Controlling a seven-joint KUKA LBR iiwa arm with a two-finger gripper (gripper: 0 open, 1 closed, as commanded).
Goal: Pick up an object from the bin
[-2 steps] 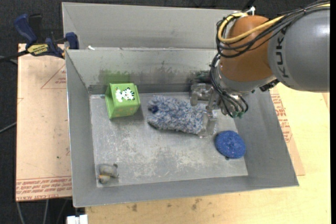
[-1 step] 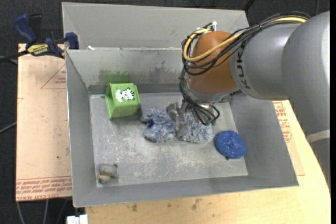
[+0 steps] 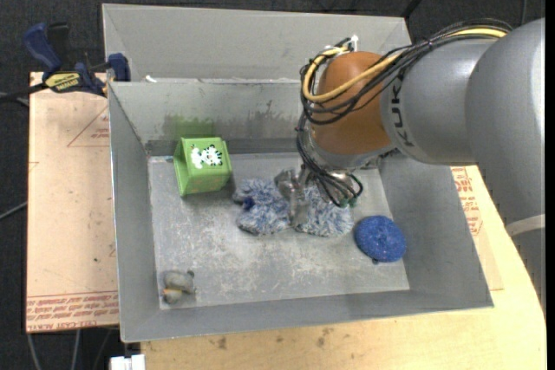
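The cloth (image 3: 264, 210) is a crumpled piece of mottled blue, white and grey fabric. It is bunched into two loose lumps joined at the middle. It lies on the bin floor (image 3: 225, 269), near the centre, directly beneath the claw (image 3: 297, 189).

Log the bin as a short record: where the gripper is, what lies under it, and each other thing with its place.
gripper: low in the middle of the bin, down at the cloth
thing under gripper: crumpled blue-and-white cloth, lying on the floor of the bin
green cube: back left, near the back wall, white picture on one face
blue ball: just right of the cloth
small tan thing: front left corner, alone; too small to tell its kind
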